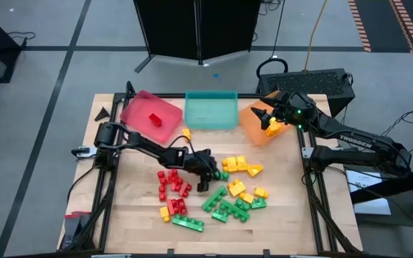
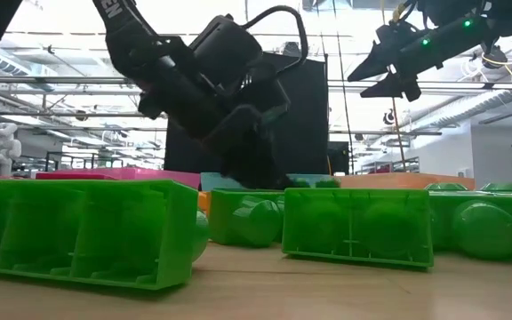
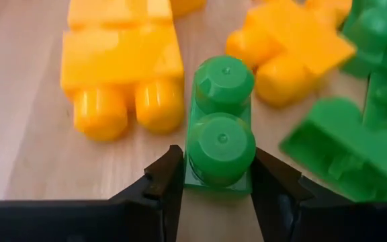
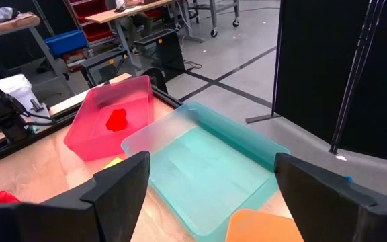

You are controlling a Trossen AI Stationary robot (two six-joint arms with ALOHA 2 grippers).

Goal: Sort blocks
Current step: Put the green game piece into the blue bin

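I have the left gripper (image 1: 208, 174) low over the table (image 1: 135, 215) near its middle, at the inner edge of the block pile. Through the left wrist camera I see its two dark fingers (image 3: 161, 185) closed in on a small green block (image 3: 222, 134) with two round studs, one finger against each side of its near stud; the block is held just off the wood between them, its far stud pointing away from the wrist. Just beyond it lie yellow blocks (image 3: 123, 67), one cluster at about 11 o'clock from the green block and another (image 3: 294, 47) at 1 o'clock, with more green blocks (image 3: 345, 144) at 3 o'clock.

From overhead, the loose blocks spread around that gripper: red blocks (image 1: 172, 188) at its 8 o'clock, green ones (image 1: 224, 204) at 5 o'clock, yellow ones (image 1: 239, 165) at 2 o'clock.

The right gripper (image 1: 269, 115) hangs above the orange tray (image 1: 249, 123) at the table's 1 o'clock corner, its fingers (image 4: 123, 181) spread wide with nothing between them. A yellow block (image 1: 272, 127) lies in that tray. The teal tray (image 1: 211, 111) stands at 12 o'clock and the red tray (image 1: 140, 115) at 11 o'clock with one red block (image 1: 155, 120) in it.
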